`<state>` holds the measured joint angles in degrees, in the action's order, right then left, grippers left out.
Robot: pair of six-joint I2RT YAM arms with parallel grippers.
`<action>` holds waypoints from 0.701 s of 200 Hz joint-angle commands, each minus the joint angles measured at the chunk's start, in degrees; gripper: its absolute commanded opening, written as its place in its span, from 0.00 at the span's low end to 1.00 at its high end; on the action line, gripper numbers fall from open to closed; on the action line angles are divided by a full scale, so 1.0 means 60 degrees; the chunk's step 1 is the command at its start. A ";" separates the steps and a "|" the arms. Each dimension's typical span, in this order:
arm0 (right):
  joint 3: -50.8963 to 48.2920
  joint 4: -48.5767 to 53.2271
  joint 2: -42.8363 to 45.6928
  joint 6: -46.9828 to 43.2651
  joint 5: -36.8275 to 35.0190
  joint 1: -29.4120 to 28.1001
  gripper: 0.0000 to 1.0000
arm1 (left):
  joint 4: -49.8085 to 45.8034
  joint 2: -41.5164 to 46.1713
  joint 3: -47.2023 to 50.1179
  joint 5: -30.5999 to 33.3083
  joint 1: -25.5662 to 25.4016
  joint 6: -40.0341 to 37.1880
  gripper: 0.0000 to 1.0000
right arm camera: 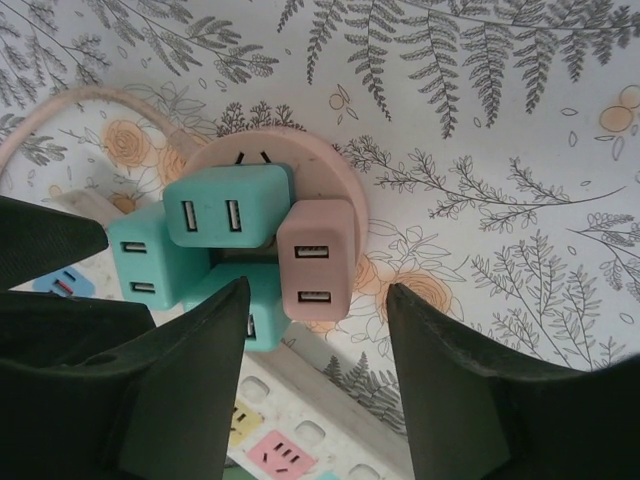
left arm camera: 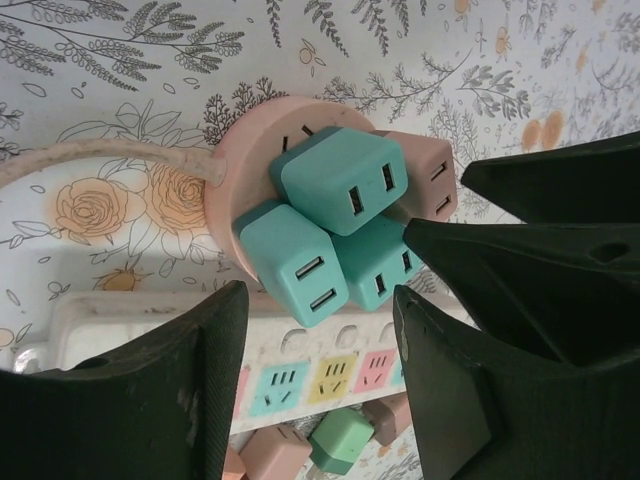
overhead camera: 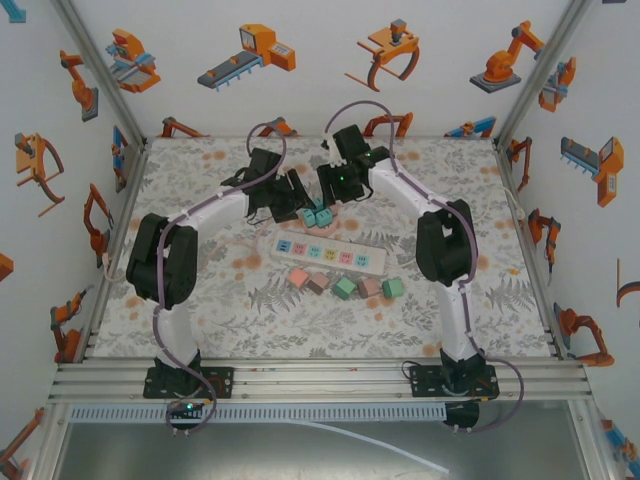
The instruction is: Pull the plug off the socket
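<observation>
Approach step, I judge: left jaws and right jaws hover half-open, empty, over the teal cube plugs (left arm camera: pixel 340 180) and pink cube plug (right arm camera: pixel 315 260) in the round pink socket (right arm camera: pixel 320 168), mid floral bench (overhead camera: pixel 500 300) toward its far edge; next, clamp one plug, pull straight.

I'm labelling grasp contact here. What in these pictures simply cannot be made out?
- Top external: the plugs are too small to count.
- Left wrist: the pink plug is half hidden behind a teal plug.
- Right wrist: the lowest teal plug is mostly behind the right gripper, under one finger.
</observation>
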<state>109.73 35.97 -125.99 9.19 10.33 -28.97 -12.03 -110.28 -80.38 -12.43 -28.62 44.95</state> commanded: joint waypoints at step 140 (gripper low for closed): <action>-0.0799 -0.1219 0.0076 0.0387 0.0074 -0.0335 0.23 | -0.1035 -0.1178 -0.0742 0.0446 -0.0232 -0.0207 0.35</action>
<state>106.04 30.15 -125.99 10.46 10.39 -29.26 -14.41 -114.13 -84.14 -11.84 -28.47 45.17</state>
